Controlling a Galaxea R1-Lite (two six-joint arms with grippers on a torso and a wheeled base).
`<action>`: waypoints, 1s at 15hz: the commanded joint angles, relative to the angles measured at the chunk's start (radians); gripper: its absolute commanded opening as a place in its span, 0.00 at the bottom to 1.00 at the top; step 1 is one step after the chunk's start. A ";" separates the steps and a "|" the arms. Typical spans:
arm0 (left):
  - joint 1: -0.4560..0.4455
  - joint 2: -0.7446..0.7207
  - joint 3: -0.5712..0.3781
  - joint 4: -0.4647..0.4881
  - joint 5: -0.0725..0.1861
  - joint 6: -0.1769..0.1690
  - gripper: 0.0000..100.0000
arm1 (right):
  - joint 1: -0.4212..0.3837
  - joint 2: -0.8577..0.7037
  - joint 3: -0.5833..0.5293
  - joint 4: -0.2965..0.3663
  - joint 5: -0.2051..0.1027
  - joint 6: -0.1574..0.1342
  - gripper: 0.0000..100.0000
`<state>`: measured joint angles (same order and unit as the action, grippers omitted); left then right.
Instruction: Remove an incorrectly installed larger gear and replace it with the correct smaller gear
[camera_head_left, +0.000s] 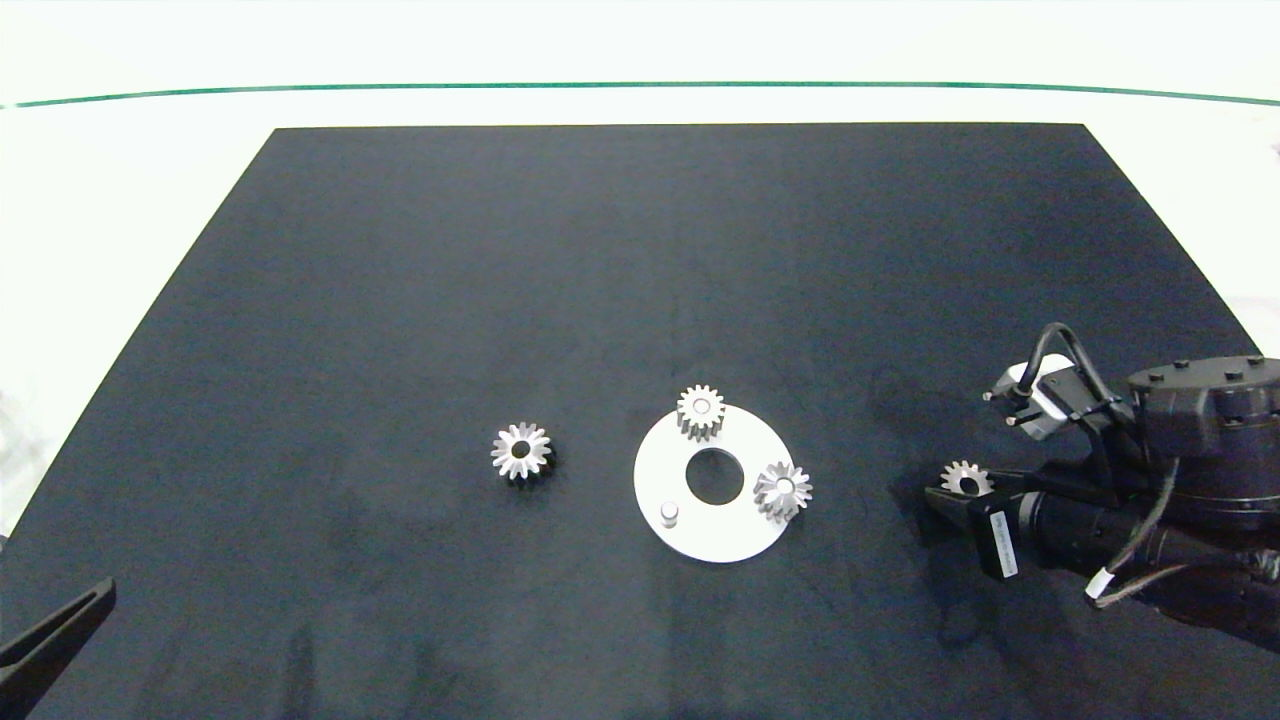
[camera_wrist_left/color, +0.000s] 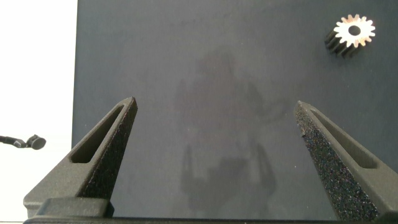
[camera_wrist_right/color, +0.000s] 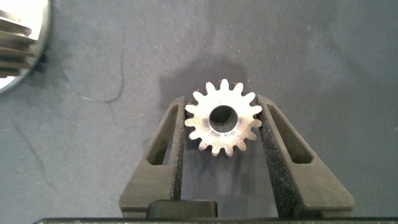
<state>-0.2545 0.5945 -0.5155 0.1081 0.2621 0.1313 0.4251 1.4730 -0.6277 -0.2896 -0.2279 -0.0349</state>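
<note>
The smaller gear (camera_head_left: 965, 478) (camera_wrist_right/color: 222, 118), with short blunt teeth and a wide bore, sits between the fingers of my right gripper (camera_head_left: 962, 494) (camera_wrist_right/color: 221, 104), which is shut on its two sides. This is right of the white round plate (camera_head_left: 745, 535). The plate has a bare peg (camera_head_left: 669, 513) at its near left. The larger gear (camera_head_left: 521, 451) (camera_wrist_left/color: 354, 31), with starburst teeth, lies flat on the black mat left of the plate. My left gripper (camera_head_left: 55, 635) (camera_wrist_left/color: 214, 102) stands open at the near left corner, holding nothing.
Two other gears sit on pegs on the plate, one at its far edge (camera_head_left: 700, 410) and one at its right edge (camera_head_left: 783, 490). The plate has a round centre hole (camera_head_left: 714, 476). The plate's rim (camera_wrist_right/color: 42, 25) shows in the right wrist view.
</note>
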 joint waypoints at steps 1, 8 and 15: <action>-0.002 -0.016 0.020 0.001 0.002 0.001 1.00 | 0.017 -0.034 -0.026 0.001 -0.001 -0.002 0.04; 0.001 -0.097 0.025 0.001 0.002 0.014 1.00 | 0.181 -0.045 -0.159 0.079 -0.010 -0.005 0.04; 0.001 -0.236 0.042 0.071 0.002 0.027 1.00 | 0.325 0.061 -0.297 0.133 -0.019 -0.020 0.04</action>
<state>-0.2540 0.4040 -0.4757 0.1745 0.2621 0.1543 0.7249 1.4894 -0.9023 -0.1568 -0.2462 -0.0532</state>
